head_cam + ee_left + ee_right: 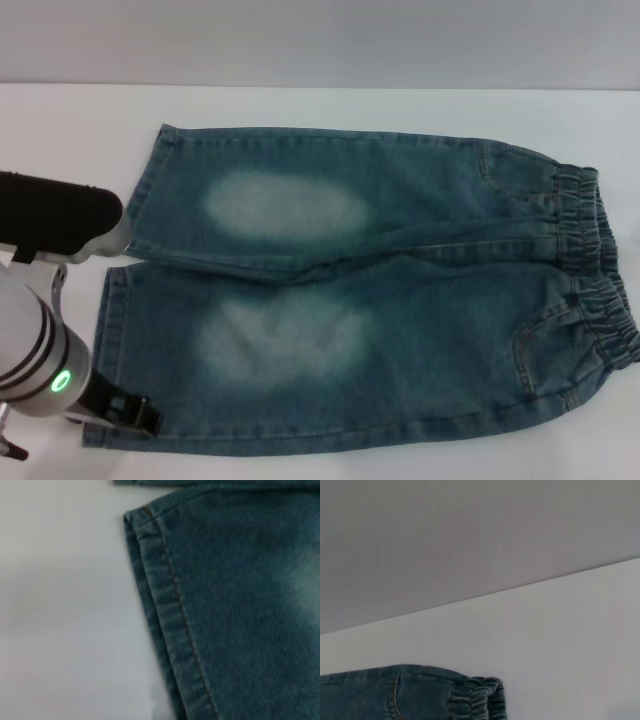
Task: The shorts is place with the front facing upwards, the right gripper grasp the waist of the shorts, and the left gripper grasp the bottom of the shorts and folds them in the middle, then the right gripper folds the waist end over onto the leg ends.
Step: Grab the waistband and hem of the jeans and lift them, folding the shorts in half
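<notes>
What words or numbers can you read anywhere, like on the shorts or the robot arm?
None: there is no readable text in any view.
The shorts show only stitching, faded patches and a gathered waistband, no label or brand.
The left arm carries just a green lamp, no writing.
The white table is bare of any marks.

White table (330, 105); denim shorts (400, 300) lying flat on it, legs toward robot's left, waistband right.
</notes>
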You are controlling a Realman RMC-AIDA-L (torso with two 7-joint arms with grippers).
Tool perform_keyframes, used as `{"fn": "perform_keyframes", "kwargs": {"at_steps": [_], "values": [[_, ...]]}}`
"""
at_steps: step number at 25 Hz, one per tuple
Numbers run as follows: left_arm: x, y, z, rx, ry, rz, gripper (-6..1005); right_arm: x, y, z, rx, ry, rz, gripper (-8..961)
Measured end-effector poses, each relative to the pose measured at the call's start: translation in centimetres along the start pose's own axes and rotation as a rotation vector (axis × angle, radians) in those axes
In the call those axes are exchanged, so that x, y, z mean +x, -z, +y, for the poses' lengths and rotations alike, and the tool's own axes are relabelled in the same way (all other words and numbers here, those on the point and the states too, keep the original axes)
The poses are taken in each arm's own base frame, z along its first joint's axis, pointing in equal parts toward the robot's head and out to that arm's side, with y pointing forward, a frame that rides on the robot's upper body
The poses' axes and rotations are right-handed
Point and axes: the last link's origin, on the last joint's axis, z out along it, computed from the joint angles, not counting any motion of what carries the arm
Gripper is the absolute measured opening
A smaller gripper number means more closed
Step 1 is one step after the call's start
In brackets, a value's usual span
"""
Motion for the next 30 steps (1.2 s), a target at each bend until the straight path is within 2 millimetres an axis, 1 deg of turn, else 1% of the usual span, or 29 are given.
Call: {"fn": "perform_keyframes", "kwargs": {"at_steps": [8,15,19,21,26,30], "values": [[0.7,0.4,0.2,0.010,-0.019,0.007,738,0.1,0.1,-0.2,0.004,-0.003,0.000,781],[0.7,0.4,0.2,0.016,-0.023,-0.002,470,0.1,0.2,-0.6,0.013,-0.004,0.000,779],[0.8,0.9,0.3,0.015,-0.030,0.011,311,0.0,0.3,-0.7,0.015,-0.007,-0.004,778],[0.9,1.2,0.4,0.014,-0.035,0.016,58,0.0,0.4,-0.8,0.015,-0.009,-0.006,777],[1.3,2.1,0.8,0.011,-0.053,0.044,-2,0.1,0.5,-0.5,-0.012,-0.023,0.004,776],[1.5,2.3,0.9,0.011,-0.062,0.050,1,0.5,0.4,-0.1,-0.029,-0.026,0.030,775]]}}
